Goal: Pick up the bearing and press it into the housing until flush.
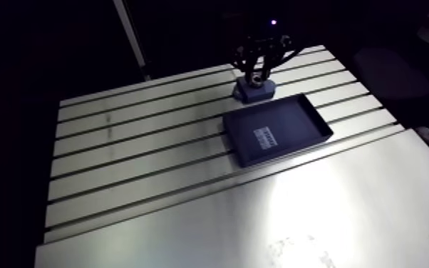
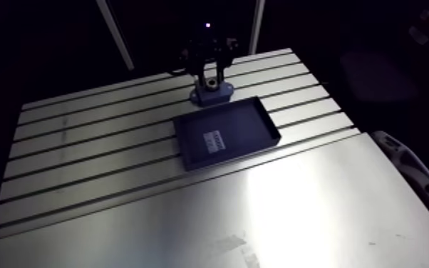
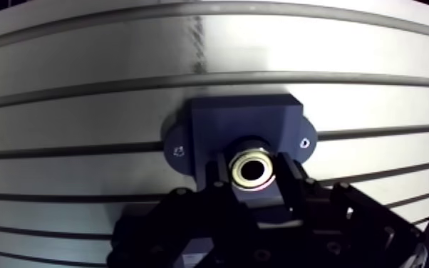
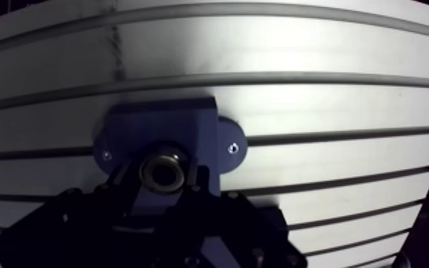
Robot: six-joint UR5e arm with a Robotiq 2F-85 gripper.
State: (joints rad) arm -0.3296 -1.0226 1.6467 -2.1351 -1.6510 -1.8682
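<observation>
The dark blue housing (image 3: 240, 122) is a block with two screwed side flanges, standing on the slotted table. A metal bearing (image 3: 251, 169), a shiny ring, sits over the housing's middle, and whether it is seated in the bore cannot be told. My gripper (image 3: 252, 179) is shut on the bearing, one finger (image 3: 218, 175) pressed against each side of it. In the arm view the gripper (image 1: 261, 69) hangs straight over the housing (image 1: 255, 90) at the far side of the table.
A shallow dark tray (image 1: 293, 125) with a white label lies just in front of the housing. The slotted table (image 1: 139, 150) runs out to the left, and a smooth metal sheet (image 1: 296, 214) covers its near part.
</observation>
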